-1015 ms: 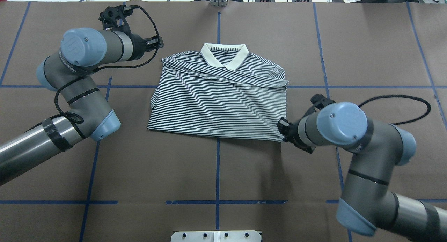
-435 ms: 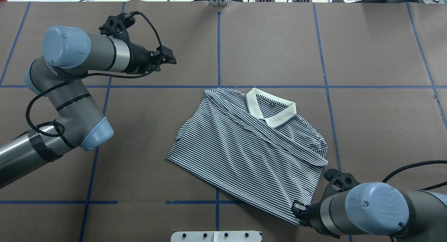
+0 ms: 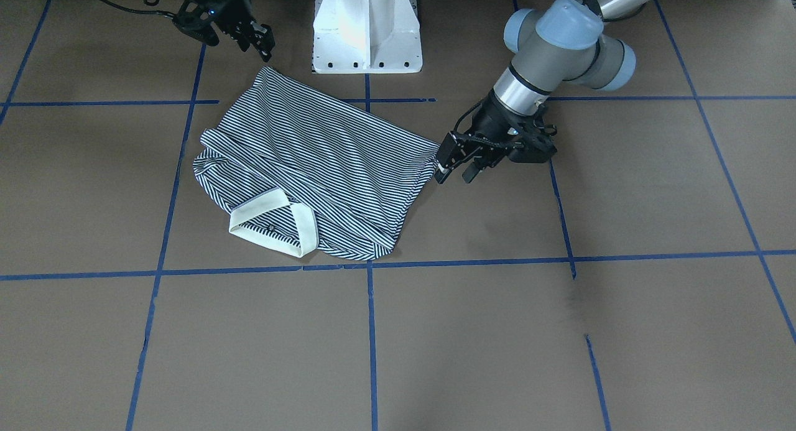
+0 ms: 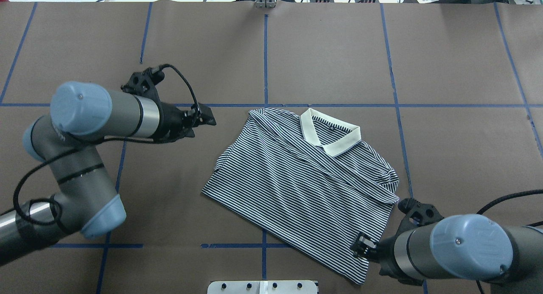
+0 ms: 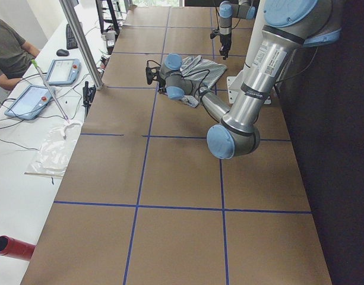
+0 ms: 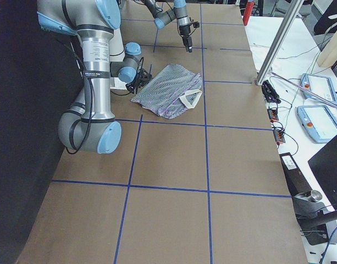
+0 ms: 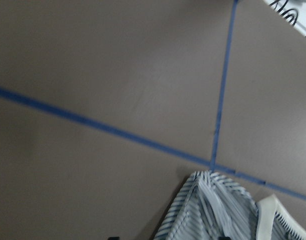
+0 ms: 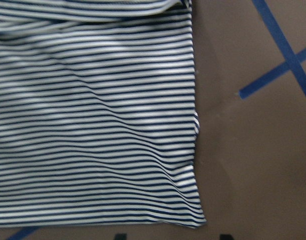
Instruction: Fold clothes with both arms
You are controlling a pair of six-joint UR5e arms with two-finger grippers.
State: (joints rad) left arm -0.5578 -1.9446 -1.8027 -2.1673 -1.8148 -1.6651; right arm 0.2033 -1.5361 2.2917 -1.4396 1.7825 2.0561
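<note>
One shirt (image 4: 305,179) lay flat, ahead of the left gripper (image 3: 457,170) and with a hem corner beneath the right gripper (image 3: 262,45), both of the two with jaws apart.

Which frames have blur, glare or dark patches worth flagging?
Left wrist view: soft, with the navy-and-white striped polo shirt fuzzy at the bottom edge. Right wrist view: stripes slightly smeared. Front-facing view: white pedestal base partly blown out. Both side views: robot-side edge nearly black.

polo shirt (image 8: 93,110): runs off the right wrist view's top and left edges.
right arm (image 4: 471,247): cut off at overhead view's lower edge.
</note>
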